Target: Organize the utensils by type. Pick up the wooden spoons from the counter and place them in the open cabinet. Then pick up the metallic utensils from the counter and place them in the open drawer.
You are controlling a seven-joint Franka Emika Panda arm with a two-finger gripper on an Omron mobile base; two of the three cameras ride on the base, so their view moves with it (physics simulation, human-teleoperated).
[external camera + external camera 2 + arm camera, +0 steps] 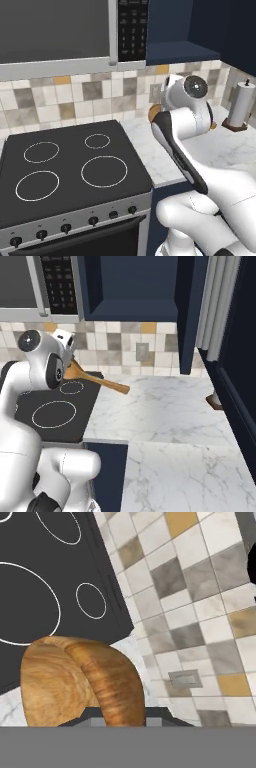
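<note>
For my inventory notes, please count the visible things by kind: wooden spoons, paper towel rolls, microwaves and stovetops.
Wooden spoons: 1, the wooden spoon, held in the gripper
Paper towel rolls: 1, the paper towel roll
Microwaves: 1, the microwave
Stovetops: 1, the stovetop
Total: 4

The arm (200, 165) is glossy white, built of rounded, bulbous segments. A black band runs along one link. Its topmost joint ends in a round grey cap (195, 87) with a dark rim. Near the stove (70, 165), the base segments swell wide and smooth.
</note>
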